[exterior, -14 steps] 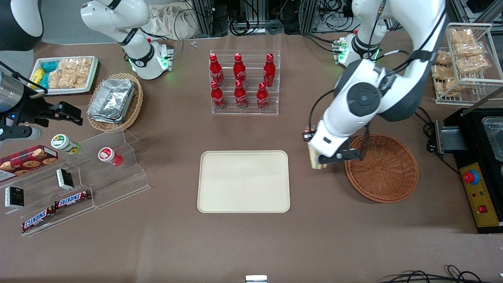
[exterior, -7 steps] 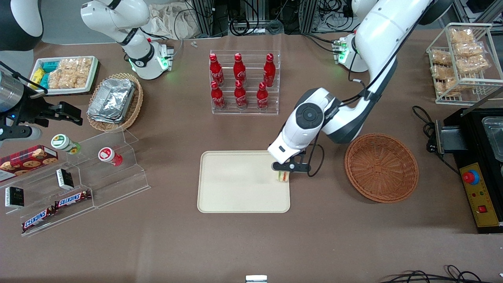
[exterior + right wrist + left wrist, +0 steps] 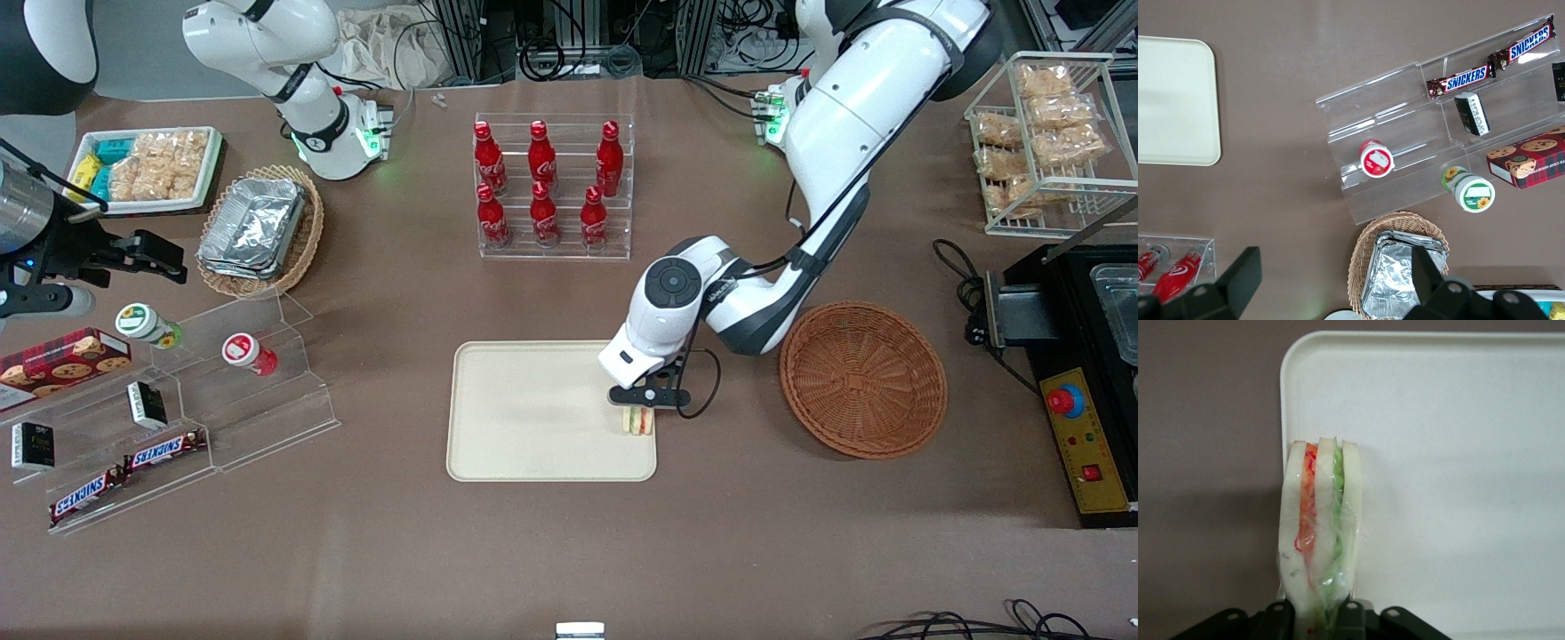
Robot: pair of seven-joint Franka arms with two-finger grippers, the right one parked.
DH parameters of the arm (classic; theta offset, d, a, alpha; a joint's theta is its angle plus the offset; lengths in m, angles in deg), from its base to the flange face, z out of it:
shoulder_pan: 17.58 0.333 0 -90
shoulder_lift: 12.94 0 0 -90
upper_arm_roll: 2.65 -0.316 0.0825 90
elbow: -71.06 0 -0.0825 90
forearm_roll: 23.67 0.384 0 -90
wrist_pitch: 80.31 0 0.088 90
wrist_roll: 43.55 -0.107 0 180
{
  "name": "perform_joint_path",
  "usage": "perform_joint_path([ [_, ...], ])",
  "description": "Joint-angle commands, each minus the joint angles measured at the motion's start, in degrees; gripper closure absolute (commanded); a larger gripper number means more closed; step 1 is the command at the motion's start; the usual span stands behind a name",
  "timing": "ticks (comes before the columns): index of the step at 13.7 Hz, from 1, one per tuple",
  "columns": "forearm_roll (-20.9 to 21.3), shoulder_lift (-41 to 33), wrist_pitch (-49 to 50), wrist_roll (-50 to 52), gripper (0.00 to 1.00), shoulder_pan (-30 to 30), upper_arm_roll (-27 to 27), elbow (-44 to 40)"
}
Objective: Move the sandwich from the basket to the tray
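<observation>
gripper (image 3: 642,407) pinching the sandwich (image 3: 637,420), low over the tray (image 3: 533,418) at its edge nearest the basket (image 3: 862,380). tray mid-worktop; basket toward the working arm's end. wrist view: sandwich (image 3: 1319,520) upright above tray rim (image 3: 1283,407).

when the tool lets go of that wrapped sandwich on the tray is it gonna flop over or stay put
The tool holds the sandwich on edge over the tray near its rim. Standing on its narrow edge, it probably tips flat once released. Soft bread likely squashes under a firm squeeze, and the clear wrap may be a little slippery.
</observation>
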Motion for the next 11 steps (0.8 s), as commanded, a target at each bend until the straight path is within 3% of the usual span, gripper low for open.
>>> perform_joint_path([
  [1,2.61,1.10,0.34,6.67,0.00,-0.61,-0.10,-2.32],
  [6,1.03,-6.17,1.22,8.88,0.00,1.23,-0.10,-2.41],
  [8,-3.87,-11.01,4.28,8.01,0.00,5.09,-0.02,-2.67],
  [11,-7.92,-14.19,13.84,4.25,0.00,8.17,-0.02,-7.22],
])
